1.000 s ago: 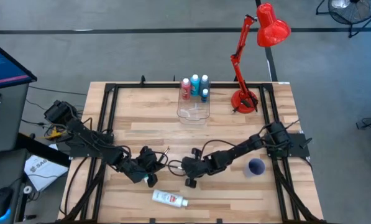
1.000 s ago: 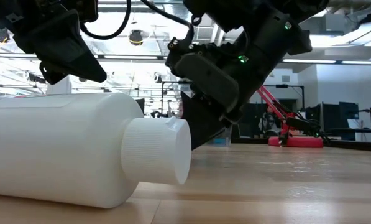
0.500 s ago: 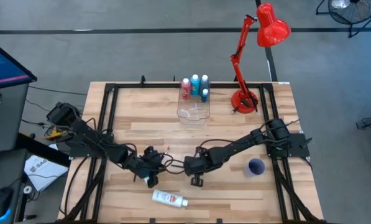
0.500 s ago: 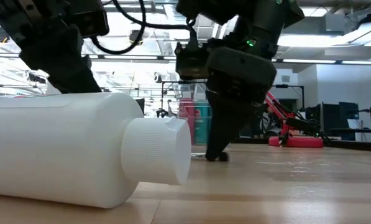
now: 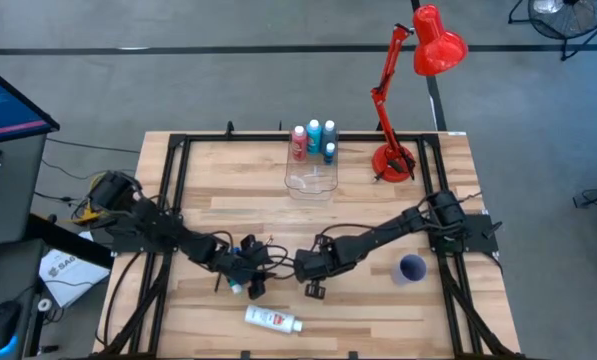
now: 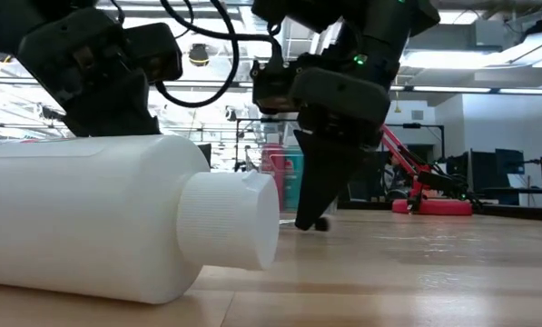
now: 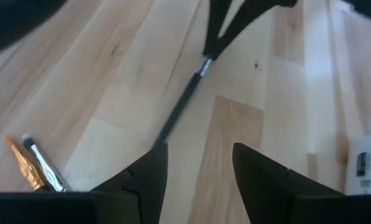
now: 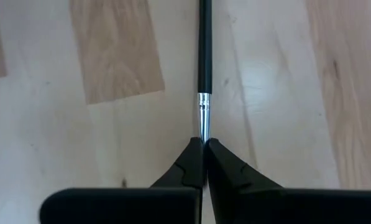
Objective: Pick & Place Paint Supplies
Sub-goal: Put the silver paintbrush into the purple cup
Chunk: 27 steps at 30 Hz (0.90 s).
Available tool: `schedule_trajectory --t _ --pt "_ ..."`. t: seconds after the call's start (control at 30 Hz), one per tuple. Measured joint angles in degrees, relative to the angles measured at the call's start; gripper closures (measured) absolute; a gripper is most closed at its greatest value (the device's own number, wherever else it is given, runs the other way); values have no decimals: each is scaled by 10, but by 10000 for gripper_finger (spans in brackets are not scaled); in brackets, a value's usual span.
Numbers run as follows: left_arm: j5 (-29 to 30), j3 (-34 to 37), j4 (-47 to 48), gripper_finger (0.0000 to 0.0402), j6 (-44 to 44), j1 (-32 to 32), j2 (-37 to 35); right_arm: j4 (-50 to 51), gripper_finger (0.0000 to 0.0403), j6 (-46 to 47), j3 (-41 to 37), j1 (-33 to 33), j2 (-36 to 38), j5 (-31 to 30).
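the table (image 5: pixel 378 215) carries both arms low over its near middle, their tips pointed toward one another. the left gripper (image 5: pixel 250 283) sits with its fingers (image 7: pixel 149 177) apart and nothing between them. the right gripper (image 5: pixel 312 288) has its jaws pressed together on the metal collar of a thin dark paintbrush (image 8: pixel 204 50).

that brush is what the coming move turns on. its long axis runs straight out from the right gripper's tips, in line with the fingers, and it spans the gap toward the left gripper. seen from the left wrist, the brush handle (image 7: pixel 179 112) slants away from the open fingers up to where the right gripper pinches it. so the brush lies between the two tools, clamped at one end by the right and free at the end nearer the left. whether the handle rests on the wood or hangs just clear of it cannot be told.

my reading: the right arm has the brush alone and must bring its long free end to the open left fingers, which are to take it.

a second brush with a gold tip (image 7: pixel 23 165) lies just beside the left gripper. a white bottle (image 5: pixel 271 319) lies on its side nearer the table's front edge than both grippers, well apart from the brush.
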State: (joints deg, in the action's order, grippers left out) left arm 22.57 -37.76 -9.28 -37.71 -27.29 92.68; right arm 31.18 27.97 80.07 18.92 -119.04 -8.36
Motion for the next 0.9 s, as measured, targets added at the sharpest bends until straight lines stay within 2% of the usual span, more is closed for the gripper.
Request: schedule_trajectory --t 0.1,0.23,0.5,0.73,0.9 --pt "-2 0 0 226 1 0 7 3 403 1 5 6 1 0" --pt "-34 0 -4 226 -1 1 9 5 403 1 28 10 1 0" --pt "-34 0 -8 228 33 0 4 45 403 -25 73 7 3 0" --pt "-34 0 -12 229 106 0 4 50 403 -26 75 5 3 8" --pt "-34 0 -12 229 107 0 4 47 403 -25 75 5 3 9"
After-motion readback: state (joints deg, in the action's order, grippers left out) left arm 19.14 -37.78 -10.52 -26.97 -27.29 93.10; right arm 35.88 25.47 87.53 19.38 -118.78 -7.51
